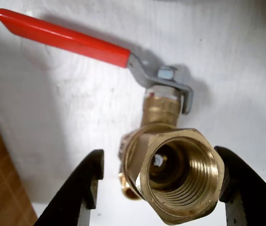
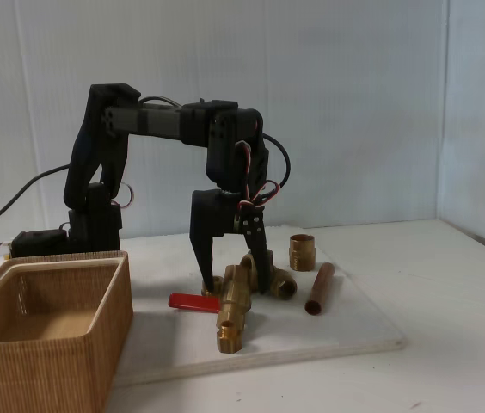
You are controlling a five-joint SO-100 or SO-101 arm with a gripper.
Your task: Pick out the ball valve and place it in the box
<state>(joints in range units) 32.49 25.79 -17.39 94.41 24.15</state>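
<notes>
Ball valve (image 1: 178, 174) first: the brass body lay on the flat white board (image 2: 354, 331), its long axis running from the arm's side toward the fixed camera, one threaded end facing that camera at the near end. In the wrist view its open threaded mouth pointed almost straight up the lens, and its red handle (image 1: 62, 36) stretched away to the upper left; in the fixed view the handle (image 2: 193, 301) stuck out flat to the left, toward the box (image 2: 49, 340). The gripper (image 1: 159, 181) stood straight down over the far part of the body, jaws spread, one black finger on each side. The right finger (image 1: 239, 181) seemed to touch the hexagonal collar or sit just beside it, while the left finger (image 1: 83, 183) stood apart with a clear gap, so nothing was pinched yet. The jaws crossed the long axis, which looked the right way round for closing on the body, though the valve sat off-centre toward the right finger and might slide a little as they shut. Other brass fittings crowded close behind the fingers in the fixed view, a short threaded coupling (image 2: 302, 252) stood farther back, and a brown copper tube (image 2: 318, 289) lay to the right, apart. The box sat at the left, just beside the board's edge, open and seemingly empty. The board rested on a pale table (image 2: 457, 344) with plain white walls behind.
</notes>
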